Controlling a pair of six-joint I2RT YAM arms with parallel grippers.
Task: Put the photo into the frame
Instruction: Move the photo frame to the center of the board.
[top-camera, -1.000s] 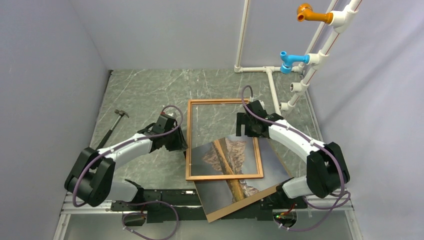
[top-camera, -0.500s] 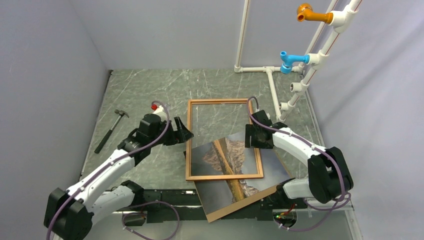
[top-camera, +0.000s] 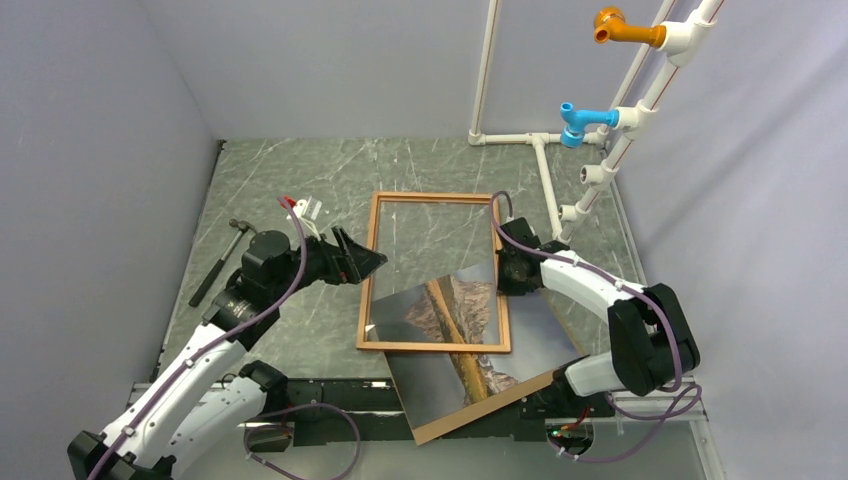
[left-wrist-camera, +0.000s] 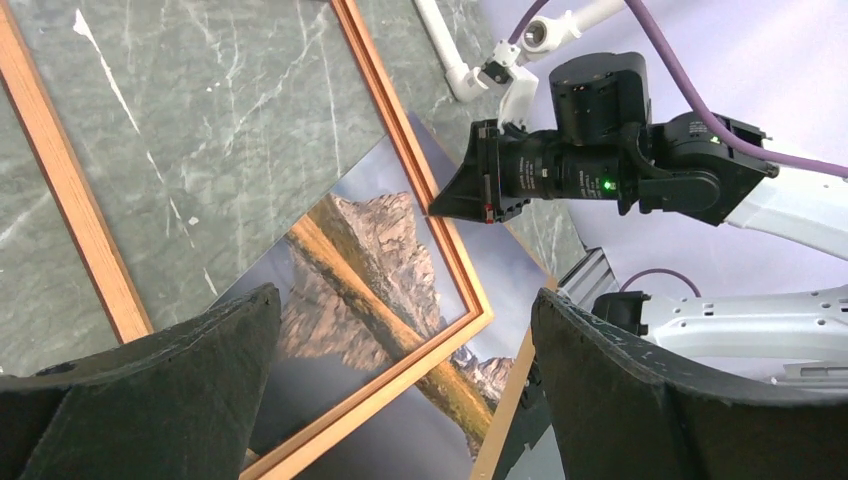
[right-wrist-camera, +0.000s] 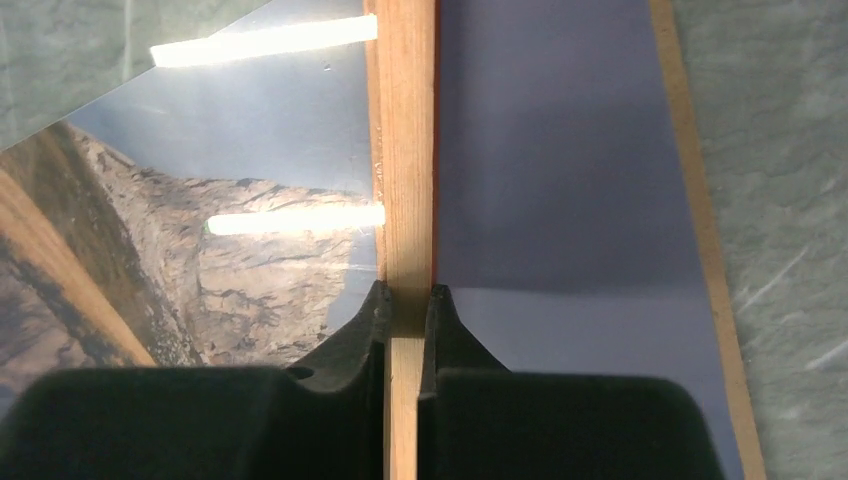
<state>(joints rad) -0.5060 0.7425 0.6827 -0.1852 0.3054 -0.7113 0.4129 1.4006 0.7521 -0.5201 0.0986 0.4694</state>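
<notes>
- Starting nearest the arm bases, we're seeing the photo (top-camera: 440, 388) lying face up on a brown backing board (right-wrist-camera: 703, 200), skewed to the table's near edge.
- We're seeing the frame (right-wrist-camera: 405, 150) sitting over the photo's far part, not lining up with the print.
- The right gripper (right-wrist-camera: 408, 300) is pinching the frame's right rail between its jaws.
- The left gripper (left-wrist-camera: 405, 310) is hovering just left of the frame, jaws spread wide, gripping nothing.
- Farther left, a hammer (top-camera: 215, 262) is lying on the table (top-camera: 280, 180).
</notes>
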